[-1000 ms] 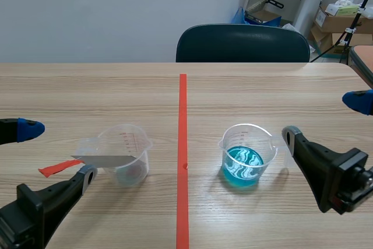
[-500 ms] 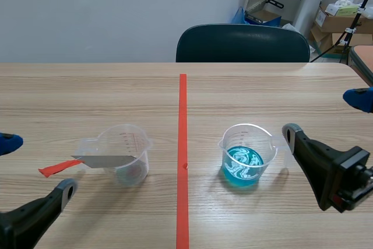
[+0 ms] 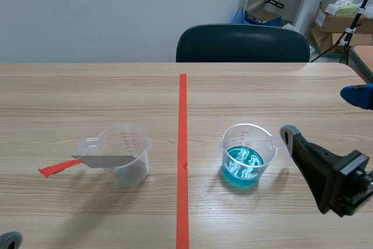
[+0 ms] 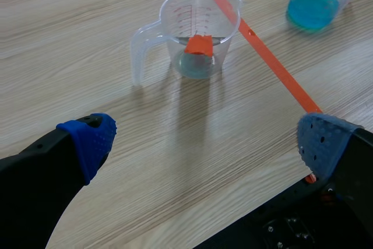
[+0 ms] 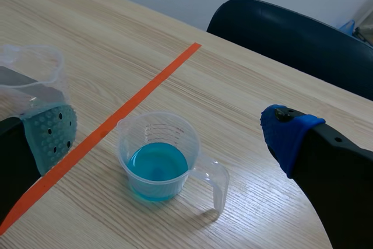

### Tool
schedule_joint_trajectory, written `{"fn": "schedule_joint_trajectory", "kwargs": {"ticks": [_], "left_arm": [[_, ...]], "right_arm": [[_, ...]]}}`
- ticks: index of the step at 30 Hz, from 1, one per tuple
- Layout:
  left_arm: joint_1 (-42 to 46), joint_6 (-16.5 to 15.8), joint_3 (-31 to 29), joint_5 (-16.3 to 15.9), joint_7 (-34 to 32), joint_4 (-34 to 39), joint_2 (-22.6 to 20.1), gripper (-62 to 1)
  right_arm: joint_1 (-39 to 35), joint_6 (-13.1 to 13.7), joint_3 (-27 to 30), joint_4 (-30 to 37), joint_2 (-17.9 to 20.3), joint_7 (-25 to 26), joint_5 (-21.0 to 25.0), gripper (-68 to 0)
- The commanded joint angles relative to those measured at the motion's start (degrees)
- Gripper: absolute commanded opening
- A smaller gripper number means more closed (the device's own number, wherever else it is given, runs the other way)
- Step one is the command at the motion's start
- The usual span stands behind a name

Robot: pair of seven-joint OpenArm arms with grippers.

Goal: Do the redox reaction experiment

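A clear measuring beaker stands left of the red line. A grey metal strip with a red tape end lies across its rim. The same beaker is well ahead of my left gripper, which is open and holds nothing. In the scene view only one left fingertip shows, at the near-left corner. A second beaker holds blue liquid. My right gripper is open, its fingers apart to the right of this blue beaker without touching it.
A dark chair stands behind the table's far edge. Boxes and a stand sit at the back right. The orange-red tape line runs down the table's middle. The blue beaker's handle points toward the right arm.
My left arm has drawn back toward the near-left corner and almost left the scene view. The right arm and both beakers have stayed put.
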Motion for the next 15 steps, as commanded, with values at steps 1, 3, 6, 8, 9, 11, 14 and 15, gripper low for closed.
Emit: {"fn": "schedule_joint_trajectory", "kwargs": {"ticks": [1, 3, 6, 8, 9, 11, 14, 15], "left_arm": [[0.70, -0.13, -0.28, -0.57, -1.64, 1.38, 0.02, 1.4], [1.33, -0.13, -0.74, -0.59, -2.08, 1.38, 0.02, 1.4], [1.51, -0.13, -0.98, -0.59, -2.01, 1.40, 0.02, 1.4], [1.51, -0.13, -0.98, -0.57, -1.99, 1.40, 0.02, 1.4], [1.51, -0.13, -0.98, -0.57, -2.01, 1.40, 0.04, 1.4], [1.51, -0.11, -0.98, -0.57, -2.01, 1.40, 0.17, 1.4], [1.46, -0.11, -0.98, -0.57, -2.01, 1.40, 0.17, 1.4], [1.46, -0.11, -0.98, -0.57, -2.01, 1.40, 0.17, 1.4]], "right_arm": [[0.66, 0.31, 0.74, 0.48, 0.13, 1.75, -0.33, 0.4], [0.63, 0.96, 0.74, 0.48, 0.13, 3.23, -1.09, 0.4], [0.63, 1.51, 0.57, 0.48, 0.13, 4.96, -2.29, 0.4], [0.63, 1.55, -0.02, 0.48, 0.50, 5.57, -3.93, 0.4], [0.66, 1.53, -0.48, 0.48, 0.98, 5.90, -4.76, 0.4], [0.66, 1.49, -1.84, 0.48, 2.45, 6.56, -5.33, 0.4], [0.83, 1.49, -4.02, 0.48, 5.03, 7.78, -5.33, 0.4], [1.20, 1.44, -4.72, 0.48, 5.86, 8.09, -5.33, 0.4]]}}
